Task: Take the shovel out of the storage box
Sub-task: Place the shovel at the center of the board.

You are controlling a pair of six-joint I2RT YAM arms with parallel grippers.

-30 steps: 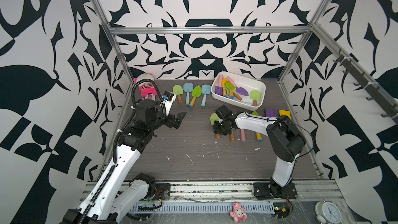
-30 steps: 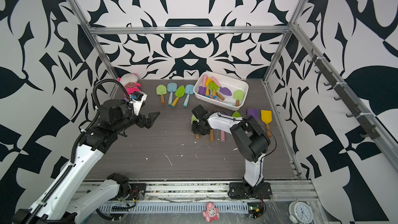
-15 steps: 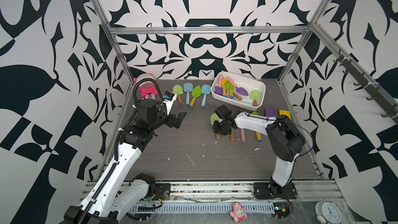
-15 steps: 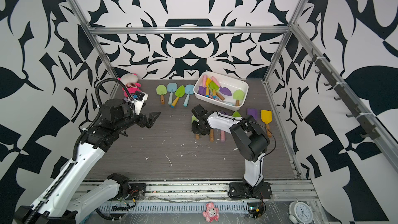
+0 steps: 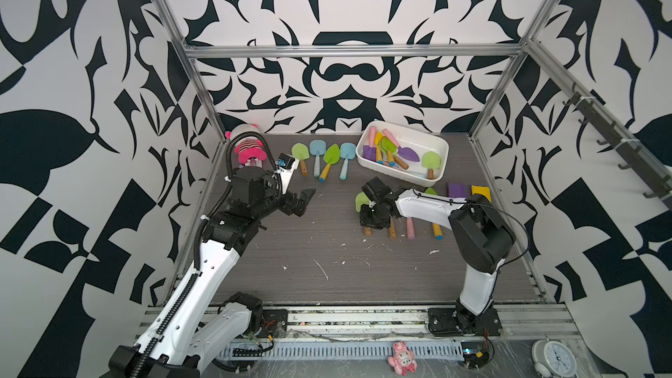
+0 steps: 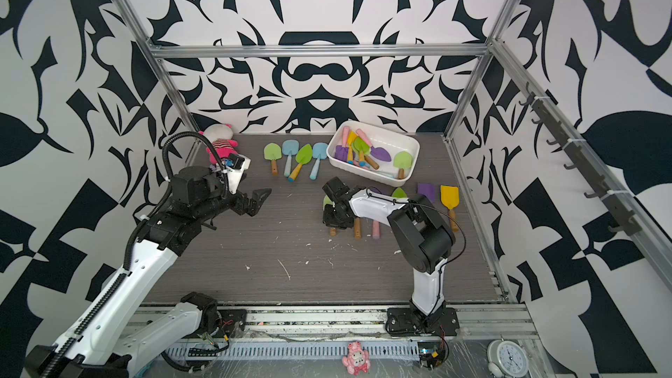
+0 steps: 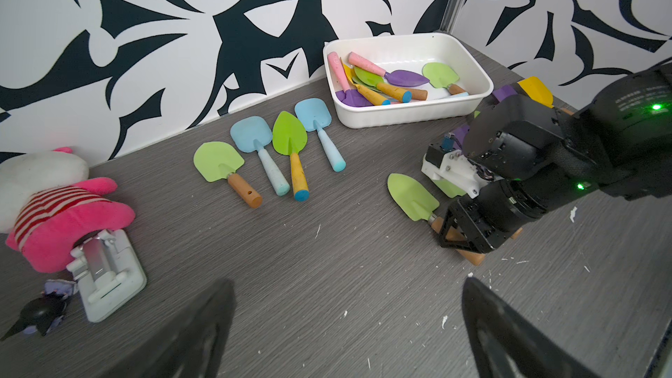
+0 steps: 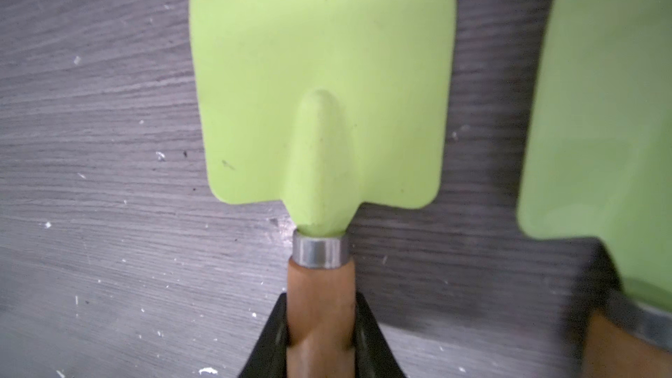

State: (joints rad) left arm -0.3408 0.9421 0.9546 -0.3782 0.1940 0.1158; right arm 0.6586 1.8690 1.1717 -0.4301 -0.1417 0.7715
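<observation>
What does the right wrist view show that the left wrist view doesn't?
Only right wrist: the black fingers pressed against both sides of the handle, seen close. Only left wrist: the shallow white plastic storage box holding more shovels, a row of four shovels outside it, a pink plush toy. Both: the light green square-bladed shovel with a wooden handle, the right gripper around that handle, the grey wood-grain table.
</observation>
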